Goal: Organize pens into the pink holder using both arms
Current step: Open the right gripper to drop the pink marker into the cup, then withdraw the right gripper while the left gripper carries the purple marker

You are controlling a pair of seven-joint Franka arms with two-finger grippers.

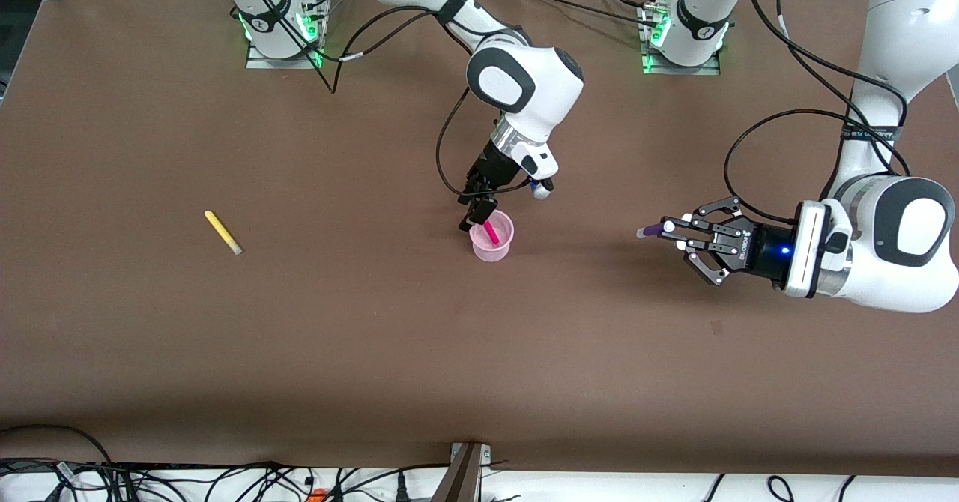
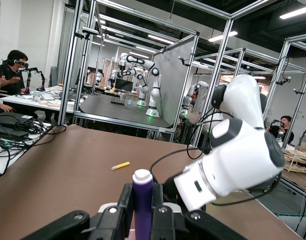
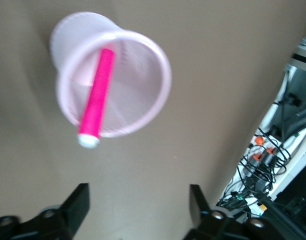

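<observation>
The pink holder (image 1: 491,237) (image 3: 112,80) stands upright mid-table. A magenta-pink pen (image 1: 491,232) (image 3: 96,96) leans inside it, pale tip up over the rim. My right gripper (image 1: 475,216) (image 3: 138,200) hangs open just above the holder's rim, nothing between its fingers. My left gripper (image 1: 669,229) (image 2: 141,200) hovers over the table toward the left arm's end, lying level, shut on a dark purple pen (image 1: 650,229) (image 2: 142,200) whose pale tip points at the holder. A yellow pen (image 1: 223,232) (image 2: 120,165) lies on the table toward the right arm's end.
The brown table (image 1: 374,352) runs wide around the holder. Cables (image 1: 225,479) lie along the edge nearest the front camera. The arm bases (image 1: 277,30) stand at the farthest edge.
</observation>
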